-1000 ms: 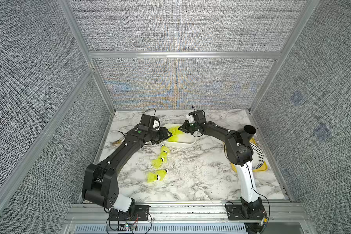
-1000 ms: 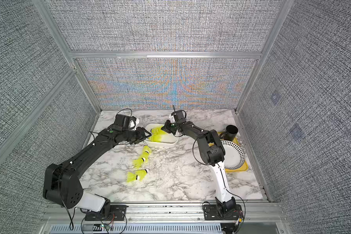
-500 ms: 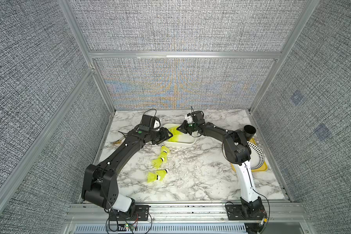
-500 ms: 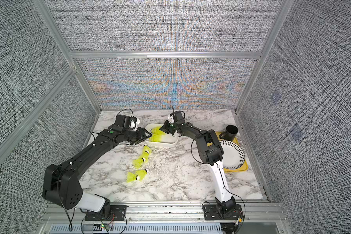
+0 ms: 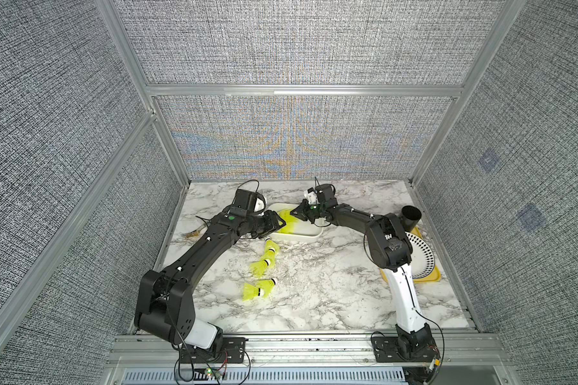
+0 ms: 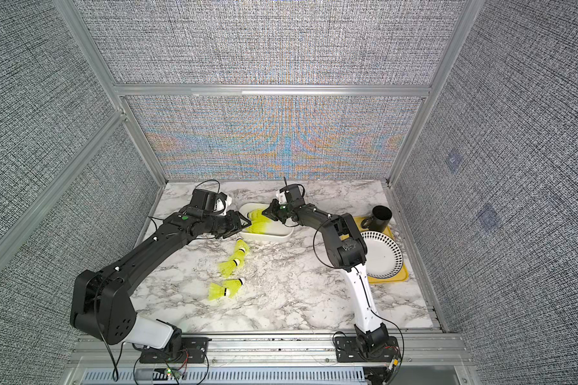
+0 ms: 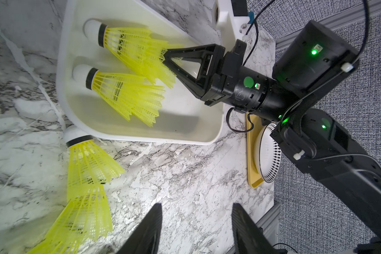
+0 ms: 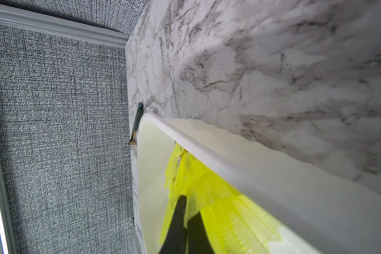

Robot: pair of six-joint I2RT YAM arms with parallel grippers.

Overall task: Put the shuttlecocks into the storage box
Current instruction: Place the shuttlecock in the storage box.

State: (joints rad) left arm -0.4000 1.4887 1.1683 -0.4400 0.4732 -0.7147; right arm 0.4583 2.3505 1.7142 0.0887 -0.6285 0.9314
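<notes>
Slightly nearer the left arm than a second ago, the right pincer (image 5: 293, 211) has crept along the storage box (image 5: 309, 235). The left arm, the box and the loose shuttlecocks (image 5: 260, 289) on the marble surface (image 5: 331, 293) lie as they did.

Both top views show the two arms meeting over the box, which sits toward the back of the surface. They do not show how many shuttlecocks lie inside, only a yellow patch below the pincers. The left wrist view settles it: two shuttlecocks (image 7: 123, 92) lie side by side in the box, caps toward one short end. The right pincer's tip (image 7: 165, 57) rests against the skirt of the farther one (image 7: 128, 41). That view also shows a third shuttlecock (image 7: 88, 165) outside, with its cap touching the box's outer wall (image 7: 141, 139) and another skirt overlapping it.

The right wrist view shows the right pincer's fingers (image 8: 178, 220) pressed together with yellow mesh around them. Whether a fold of skirt is caught between them I cannot tell. The left pincer (image 7: 196, 222) is spread with nothing between its fingers, over bare marble just beside the box.

The top views take in the black cup (image 5: 411, 216) and the patterned plate (image 5: 421, 263) on the yellow tray (image 5: 411, 279), well apart on the right side.
</notes>
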